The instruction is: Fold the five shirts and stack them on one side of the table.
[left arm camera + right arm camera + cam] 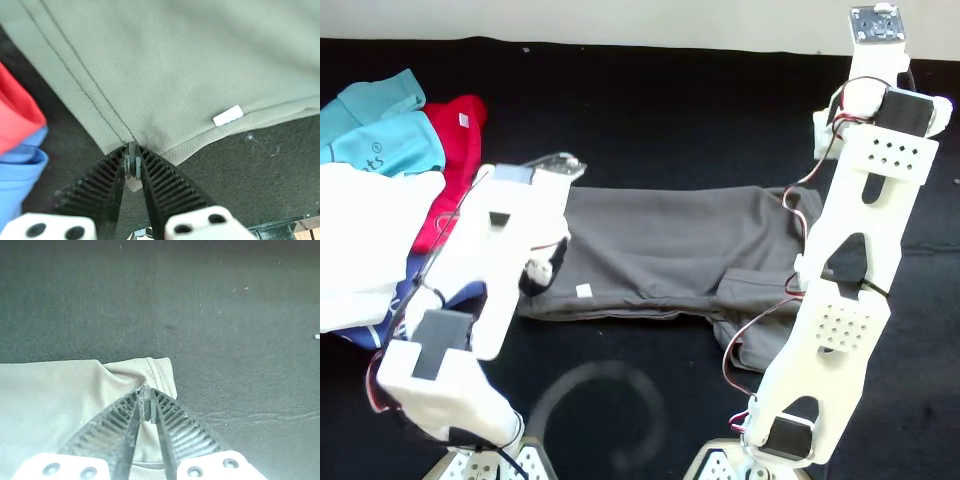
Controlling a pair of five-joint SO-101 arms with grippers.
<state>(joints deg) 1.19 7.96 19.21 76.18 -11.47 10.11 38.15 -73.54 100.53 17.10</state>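
A grey shirt [670, 250] lies spread across the middle of the black table, partly folded, with a small white tag [583, 291] near its front edge. My left gripper [132, 162] is shut on the grey shirt's [190, 75] corner at its left end, next to the tag [228, 115]. My right gripper [145, 399] is shut and empty, above the grey shirt's right end. At the table's left edge sits a pile of shirts: teal [375, 125], red [455, 150], white [365, 240] and blue [365, 330].
Both white arms stand over the table, the left arm [480, 290] beside the pile, the right arm [855, 250] over the shirt's right end. Bare black tabletop [670, 110] stretches behind the shirt and to its right [240, 315].
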